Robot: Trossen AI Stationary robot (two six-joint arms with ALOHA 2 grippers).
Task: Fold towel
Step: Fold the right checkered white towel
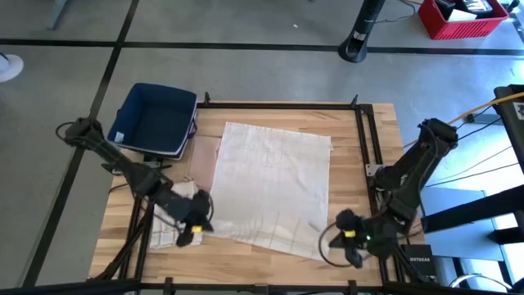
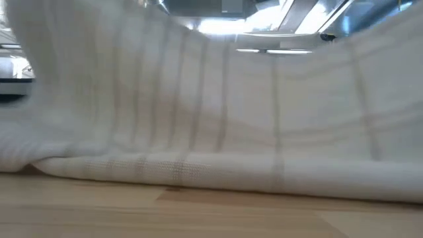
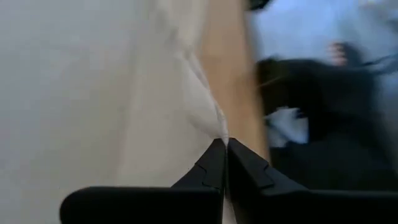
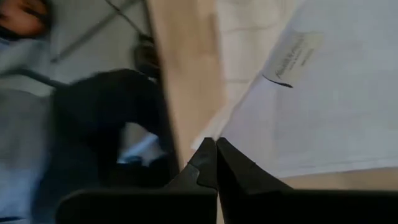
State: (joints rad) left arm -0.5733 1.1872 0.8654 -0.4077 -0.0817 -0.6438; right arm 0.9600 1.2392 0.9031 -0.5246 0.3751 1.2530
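Note:
A white towel (image 1: 274, 180) with faint stripes lies spread over the middle of the wooden table. In the low view the towel (image 2: 198, 112) rises like a curtain, high at both sides and sagging in the middle, with a fold (image 2: 198, 173) on the table. My left gripper (image 1: 199, 223) is at the towel's near left corner, shut on it. My right gripper (image 1: 342, 232) is at its near right corner, also shut on it. A label (image 4: 292, 59) shows near the right corner. My left gripper pinches the towel's near left corner (image 3: 219, 132) between its two shut fingers (image 3: 249, 171). One layer or several, I cannot tell. My right gripper pinches the towel's near right corner (image 4: 219, 135) between its two shut fingers (image 4: 239, 168). The number of layers does not show.
A dark blue bin (image 1: 155, 119) stands at the table's far left corner. Other light cloth (image 1: 168, 231) lies at the near left, under the left arm. A black frame (image 1: 364, 131) runs along the table's far and right sides. A person (image 4: 25, 18) shows beyond the near edge.

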